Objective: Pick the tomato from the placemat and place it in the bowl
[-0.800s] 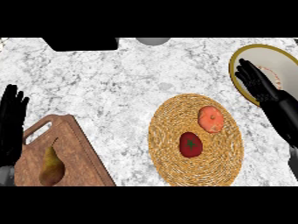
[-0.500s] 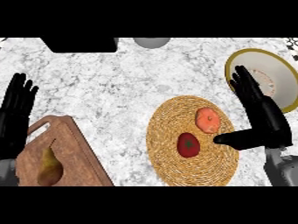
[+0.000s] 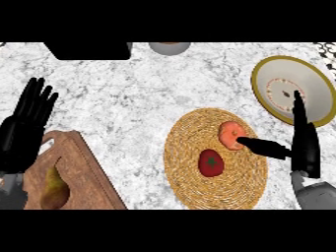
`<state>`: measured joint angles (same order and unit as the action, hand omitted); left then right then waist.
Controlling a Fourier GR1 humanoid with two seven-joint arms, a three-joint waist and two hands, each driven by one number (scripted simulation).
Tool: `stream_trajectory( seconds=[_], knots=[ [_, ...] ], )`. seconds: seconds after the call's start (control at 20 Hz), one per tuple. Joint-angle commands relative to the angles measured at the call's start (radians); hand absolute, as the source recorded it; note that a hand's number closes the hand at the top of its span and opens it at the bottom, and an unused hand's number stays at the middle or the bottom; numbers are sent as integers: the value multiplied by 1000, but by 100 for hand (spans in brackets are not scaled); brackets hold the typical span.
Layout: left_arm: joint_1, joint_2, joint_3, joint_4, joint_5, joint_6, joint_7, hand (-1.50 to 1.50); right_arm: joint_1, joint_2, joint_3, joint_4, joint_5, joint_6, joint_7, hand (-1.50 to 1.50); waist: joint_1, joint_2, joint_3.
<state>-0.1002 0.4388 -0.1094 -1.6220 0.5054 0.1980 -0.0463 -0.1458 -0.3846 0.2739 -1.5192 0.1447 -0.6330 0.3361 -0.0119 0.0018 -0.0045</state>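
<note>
Marbled surface (image 3: pixel 127 93): the right hand (image 3: pixel 301 147), open and holding nothing, thumb touching the tomato (image 3: pixel 232 134) on the placemat (image 3: pixel 199 187), bowl (image 3: pixel 272 74) waiting at one o'clock.

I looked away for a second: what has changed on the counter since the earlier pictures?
The right hand has swung in from beside the yellow-rimmed bowl to the round woven placemat, its thumb now touching the orange-red tomato; nothing is held yet. The dark red fruit and wooden cutting board stayed put; the open left hand drifted right.
</note>
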Motion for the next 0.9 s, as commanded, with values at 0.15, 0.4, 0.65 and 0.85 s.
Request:
stream_trajectory(
  seconds=[0.15, 0.4, 0.65, 0.85],
  knots=[
    [1, -13, -6, 25, 2, -58, -21, 0, -161, -151, 91, 1, 195, 175, 417, -150, 22, -4, -1],
    [-36, -1, 0, 48, 24, -76, 14, 0, -201, -226, 201, 25, 19, 583, 574, -150, 45, 6, -4],
    [-32, -21, -9, 52, 10, -87, -25, 0, -339, -207, 200, -1, -232, 890, 794, -150, 51, 2, -1],
    [-52, -40, -3, 71, -7, -55, -14, 0, -511, -162, 158, 31, -365, 962, 983, -150, 34, -1, 2]
  ],
)
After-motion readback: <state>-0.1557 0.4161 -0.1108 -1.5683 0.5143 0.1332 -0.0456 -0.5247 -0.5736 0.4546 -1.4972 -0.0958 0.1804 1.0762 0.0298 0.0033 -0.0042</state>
